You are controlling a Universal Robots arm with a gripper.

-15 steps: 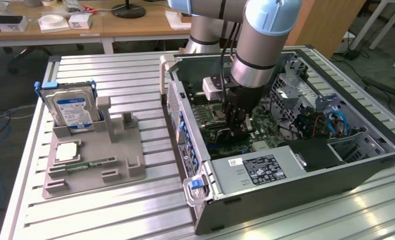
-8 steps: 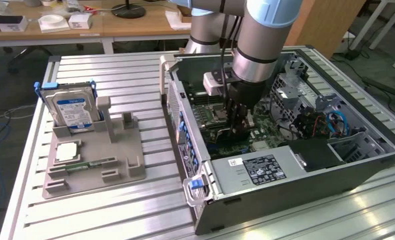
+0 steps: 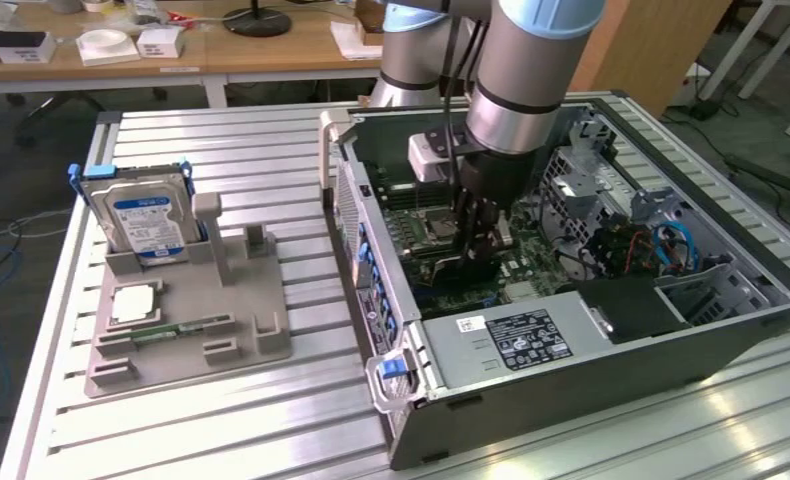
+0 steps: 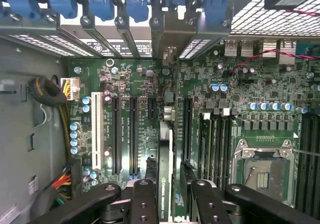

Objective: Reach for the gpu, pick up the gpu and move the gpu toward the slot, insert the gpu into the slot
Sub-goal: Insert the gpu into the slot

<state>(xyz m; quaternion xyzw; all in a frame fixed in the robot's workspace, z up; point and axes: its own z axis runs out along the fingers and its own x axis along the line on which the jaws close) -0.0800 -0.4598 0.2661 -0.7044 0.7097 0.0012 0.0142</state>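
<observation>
The gpu [image 4: 165, 169] between the black jaws is edge-on: a black strip beside a pale one. Below the jaws, the motherboard [image 4: 145, 84] is dark green, with black slots [image 4: 116, 134] and one white slot [image 4: 96, 130] (blue-topped capacitors nearby). Well away from the jaws, a silver hard drive [image 3: 146, 215] with a blue label stands on a grey holder [image 3: 188, 325]. The table [image 3: 235, 420] is ribbed pale grey.

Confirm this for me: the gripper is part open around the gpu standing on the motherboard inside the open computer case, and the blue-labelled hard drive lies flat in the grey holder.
One thing is wrong: the hard drive stands upright in the grey holder, as the exterior view shows. The rest holds: the gripper is part open around the gpu standing on the motherboard inside the open computer case.
</observation>
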